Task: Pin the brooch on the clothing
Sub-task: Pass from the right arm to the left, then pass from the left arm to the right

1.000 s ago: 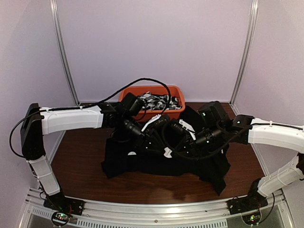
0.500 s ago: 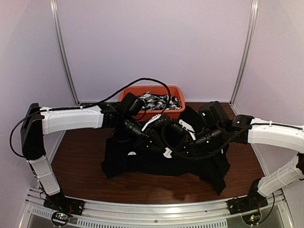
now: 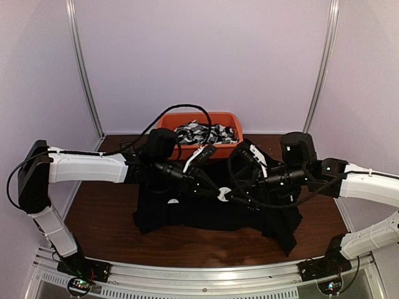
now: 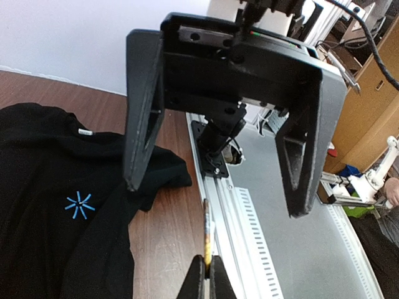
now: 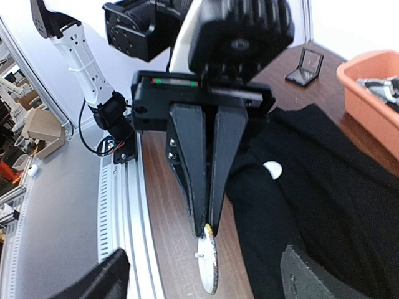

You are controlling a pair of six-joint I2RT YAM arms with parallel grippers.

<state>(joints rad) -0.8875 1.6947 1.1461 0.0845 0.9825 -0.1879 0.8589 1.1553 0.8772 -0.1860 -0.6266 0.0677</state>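
Observation:
The brooch (image 3: 221,195) is a small white disc held above the black clothing (image 3: 206,218). My left gripper (image 3: 213,189) is shut on its rim. In the left wrist view the brooch (image 4: 207,240) stands edge-on out of my shut left gripper (image 4: 206,269). The clothing (image 4: 37,187) lies at the left, with its light-blue starburst (image 4: 79,205) and white tag (image 4: 85,132). My right gripper (image 3: 237,189) faces the left one with its jaws wide open. In the right wrist view the brooch (image 5: 207,266) hangs between my right gripper's (image 5: 204,258) spread fingers, touching neither.
An orange bin (image 3: 167,123) of black-and-white patterned fabrics stands at the back of the brown table (image 3: 100,212). A small black stand (image 5: 305,65) sits on the table beyond the clothing. An aluminium rail (image 4: 224,205) runs along the table's near edge.
My right gripper has opened and let go of the brooch, and its arm has risen a little. The left gripper had closed on the brooch and holds it alone now.

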